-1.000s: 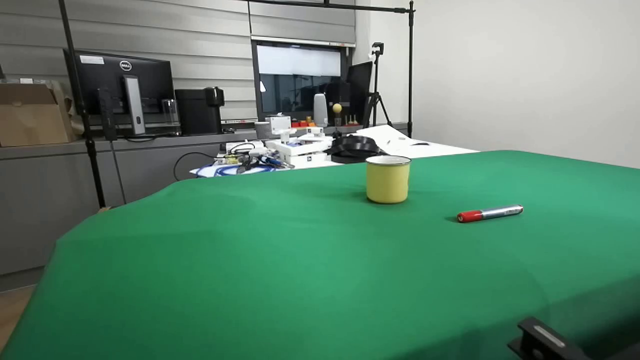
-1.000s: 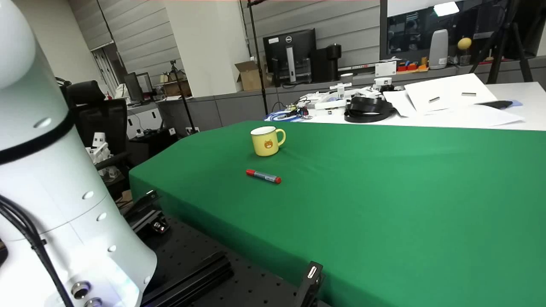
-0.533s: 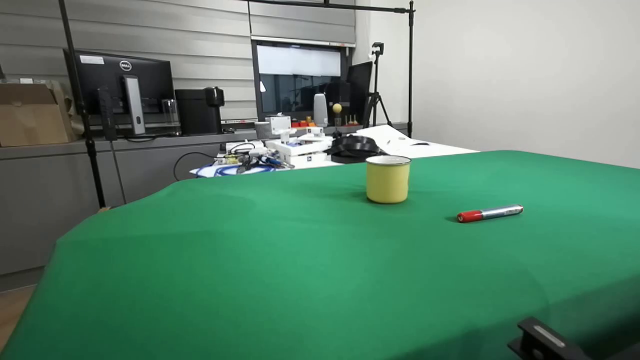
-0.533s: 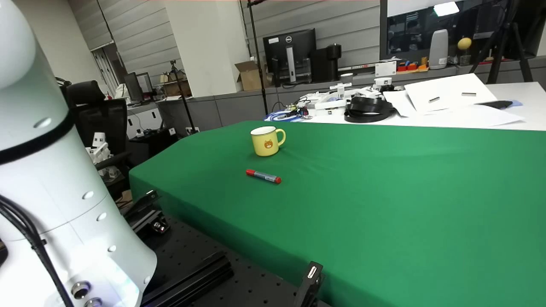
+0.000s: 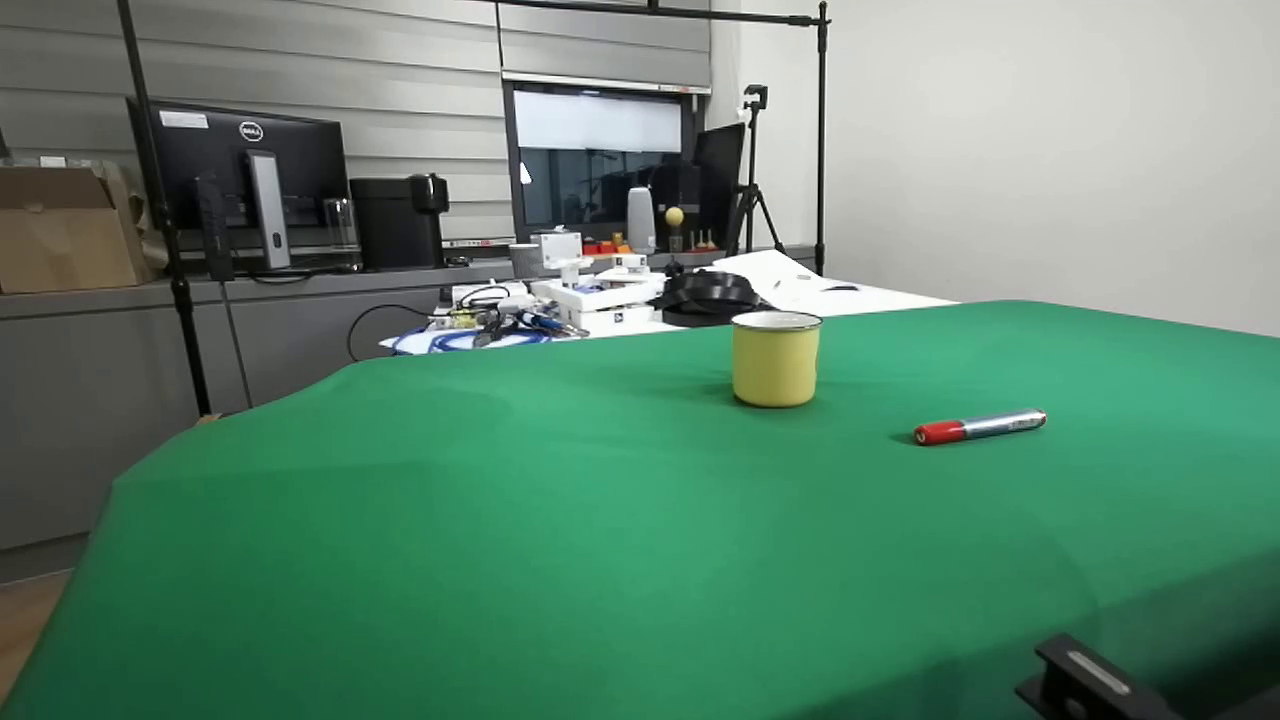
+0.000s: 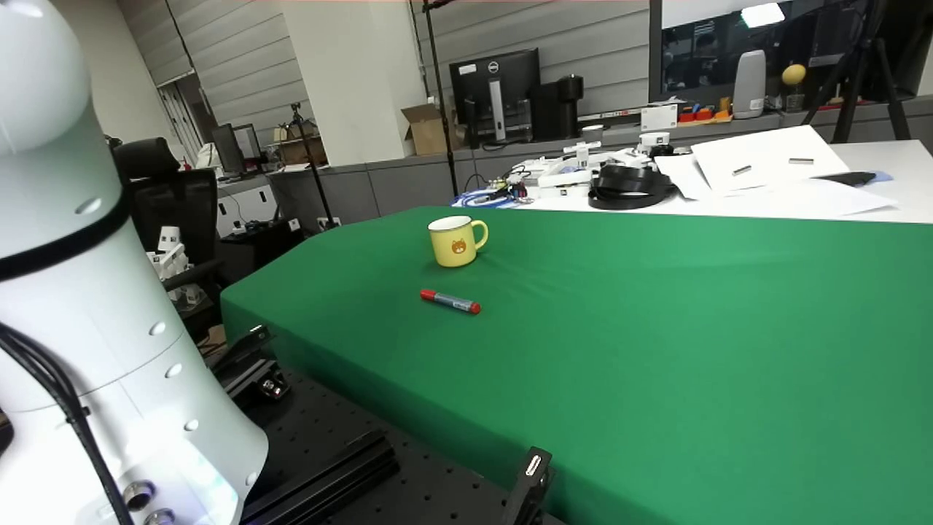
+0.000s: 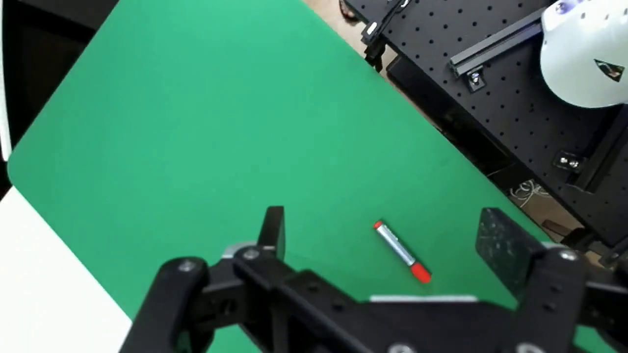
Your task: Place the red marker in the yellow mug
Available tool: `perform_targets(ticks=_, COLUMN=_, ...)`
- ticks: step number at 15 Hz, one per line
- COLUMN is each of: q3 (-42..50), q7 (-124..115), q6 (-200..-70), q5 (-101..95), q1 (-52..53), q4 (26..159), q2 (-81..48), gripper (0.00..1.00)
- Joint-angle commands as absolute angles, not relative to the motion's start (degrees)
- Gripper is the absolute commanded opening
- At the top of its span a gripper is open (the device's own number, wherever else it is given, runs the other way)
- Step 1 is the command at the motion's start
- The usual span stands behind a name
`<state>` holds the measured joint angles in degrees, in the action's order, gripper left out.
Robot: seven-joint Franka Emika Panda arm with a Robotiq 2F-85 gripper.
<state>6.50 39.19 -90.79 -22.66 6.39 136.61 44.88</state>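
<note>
Hand [image 7: 384,228] wide, holding nothing. Red marker [image 7: 400,251] lies on the worktop [image 6: 656,343] near the yellow mug [image 6: 452,244], not in it. Risk: marker slants to the hand's closing line; gripping without turning first could swivel or roll it.

Red marker [image 6: 450,301] flat, nr but apart fr. upright yellow mug [image 6: 453,246].

The arm [image 6: 124,343] was cut off at the left of an exterior view, the gripper [image 7: 383,223] (partly blurred, too) at the bottom of the wrist view, and the lettering [image 6: 461,302] on the red marker [image 5: 985,427] was too small to read.
</note>
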Motion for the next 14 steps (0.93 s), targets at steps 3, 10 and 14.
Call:
perform_targets(ticks=3, q3=7.59, q7=50.72, q6=-98.75, q5=-21.09, q1=12.08, q4=135.85, q2=42.56, gripper=1.00)
perform_targets(ticks=10, q3=6.04, q7=48.07, q6=-97.22, q5=-21.63, q1=9.20, q4=136.50, q2=43.12, gripper=1.00)
perform_targets(ticks=14, q3=8.13, q7=52.94, q6=-103.61, q5=-20.74, q1=11.55, q4=139.46, q2=45.22, gripper=1.00)
